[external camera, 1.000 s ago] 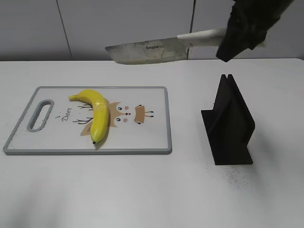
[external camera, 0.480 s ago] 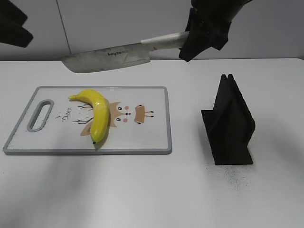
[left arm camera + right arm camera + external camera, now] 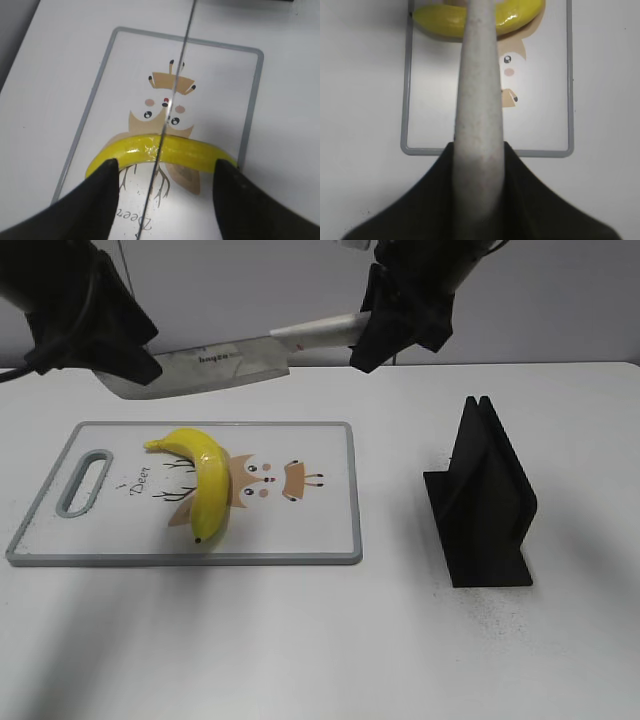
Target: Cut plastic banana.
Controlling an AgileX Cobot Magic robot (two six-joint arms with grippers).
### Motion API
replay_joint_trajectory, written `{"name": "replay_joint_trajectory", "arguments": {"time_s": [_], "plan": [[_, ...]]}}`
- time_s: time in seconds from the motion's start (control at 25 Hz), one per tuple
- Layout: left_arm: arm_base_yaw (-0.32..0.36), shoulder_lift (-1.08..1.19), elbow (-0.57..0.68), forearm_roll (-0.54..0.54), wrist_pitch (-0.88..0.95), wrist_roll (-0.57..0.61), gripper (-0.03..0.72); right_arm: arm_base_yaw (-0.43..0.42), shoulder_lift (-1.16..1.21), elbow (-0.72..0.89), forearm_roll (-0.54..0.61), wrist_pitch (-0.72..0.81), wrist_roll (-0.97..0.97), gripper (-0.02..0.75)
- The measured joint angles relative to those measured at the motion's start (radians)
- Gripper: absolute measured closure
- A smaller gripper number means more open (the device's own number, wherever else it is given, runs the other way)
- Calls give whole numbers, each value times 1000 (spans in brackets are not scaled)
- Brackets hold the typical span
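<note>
The plastic banana [image 3: 205, 485] lies whole on the white cutting board [image 3: 310, 525], curved, dark tip toward the front. My right gripper [image 3: 385, 335] is shut on the white handle of a kitchen knife [image 3: 210, 368] and holds it level, well above the board. My left gripper [image 3: 135, 360] is open, up by the blade's tip. In the left wrist view its fingers [image 3: 165, 192] straddle the blade's thin edge [image 3: 177, 85] above the banana [image 3: 195, 152]. The right wrist view shows the handle [image 3: 477, 100] between my jaws [image 3: 477, 165], with the banana [image 3: 445, 20] beyond.
A black knife stand [image 3: 485, 500] stands on the white table to the right of the board. The board has a grey rim [image 3: 200, 560] and a handle slot [image 3: 85, 480] at its left end. A grey wall runs behind the table.
My right gripper has carried the knife to the left, over the board's far side. My left gripper has come in from the upper left to the blade's tip.
</note>
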Motion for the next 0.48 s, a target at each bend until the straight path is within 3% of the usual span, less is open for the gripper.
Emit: {"name": "replay_joint_trajectory", "arguments": {"time_s": [0.16,0.24,0.32,0.48], "plan": [[0,40,0,40,-5,2,119,0,17,-1,28,-8,-2,570],[0,47,0,44,-19,2,162,0,32,-1,30,-9,-3,570],[0,47,-3,49,-39,2,255,0,45,-1,33,-16,-3,570],[0,59,-6,67,-53,-26,518,0,48,-1,43,-53,-9,570]]}}
